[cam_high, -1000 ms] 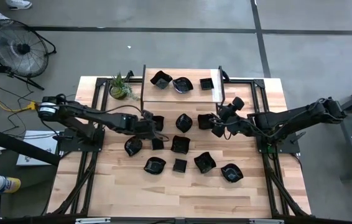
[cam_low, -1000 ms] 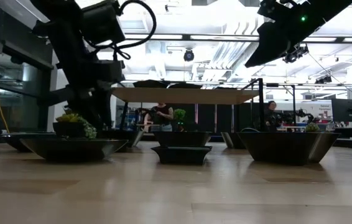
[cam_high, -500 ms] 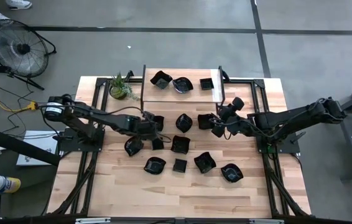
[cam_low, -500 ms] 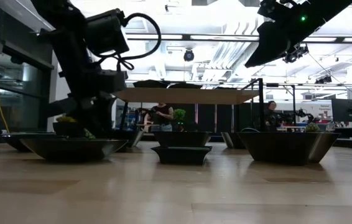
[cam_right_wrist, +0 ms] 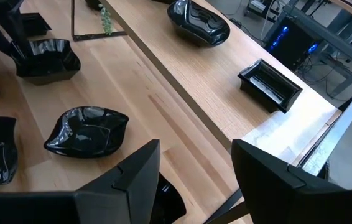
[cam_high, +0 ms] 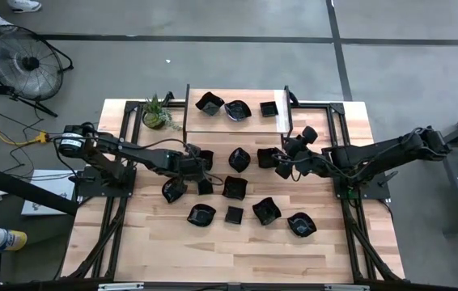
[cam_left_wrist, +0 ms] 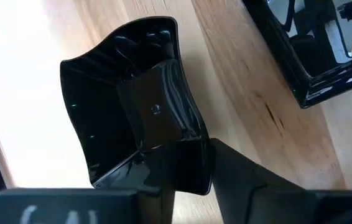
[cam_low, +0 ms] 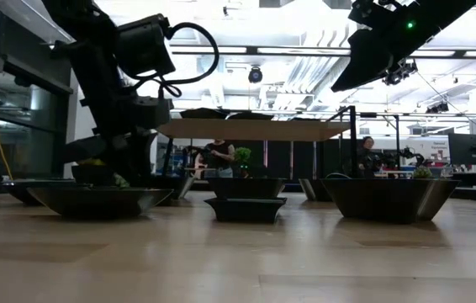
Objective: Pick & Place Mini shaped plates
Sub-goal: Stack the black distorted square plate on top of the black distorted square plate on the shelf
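we look down on a wooden table scattered with mini shaped plates, a robot arm reaching in from each side.

our left gripper is low over the table's middle left, pinching the rim of a wavy black plate between its fingers. our right gripper hovers at middle right, fingers spread and holding nothing. three plates sit on the raised shelf at the back, beside a potted plant.

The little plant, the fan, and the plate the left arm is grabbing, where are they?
Little plant [cam_high: 157, 114], high view, on its green leaves.
Fan [cam_high: 25, 62], high view, on its round grille.
Wavy plate [cam_left_wrist: 111, 112], left wrist view, on its glossy inside.
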